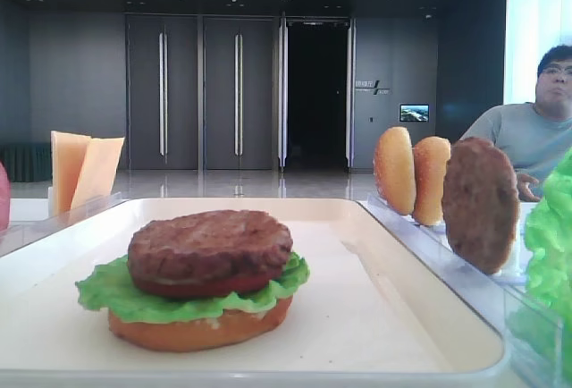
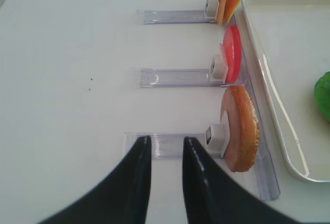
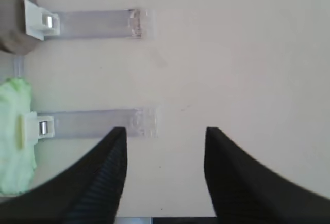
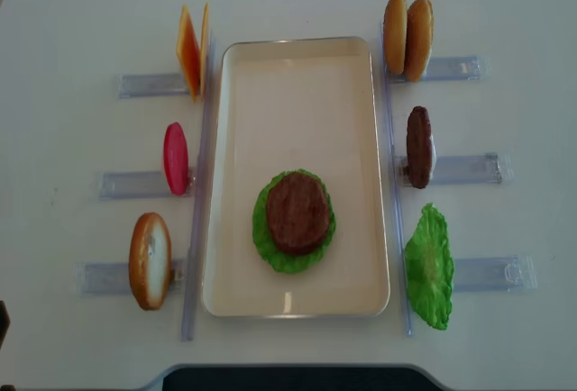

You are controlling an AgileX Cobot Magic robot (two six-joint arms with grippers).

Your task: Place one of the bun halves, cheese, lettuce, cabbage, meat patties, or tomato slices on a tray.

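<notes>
On the cream tray (image 4: 297, 103) stands a stack: a bun half (image 1: 197, 330), lettuce (image 4: 270, 247), a tomato slice (image 1: 206, 285) and a meat patty (image 4: 297, 213) on top. Left of the tray, racks hold cheese (image 4: 191, 51), a tomato slice (image 4: 175, 158) and a bun half (image 2: 242, 128). On the right stand two bun halves (image 4: 407, 34), a patty (image 4: 418, 146) and lettuce (image 4: 429, 267). No cabbage is in view. My left gripper (image 2: 167, 139) is half open and empty, left of the lower-left bun half. My right gripper (image 3: 165, 131) is open over bare table, right of the lettuce (image 3: 13, 131).
Clear acrylic racks (image 3: 93, 122) stick out from both long sides of the tray. A person (image 1: 536, 129) sits behind the table at the right. Bare white table (image 2: 77, 79) lies outside the racks on both sides.
</notes>
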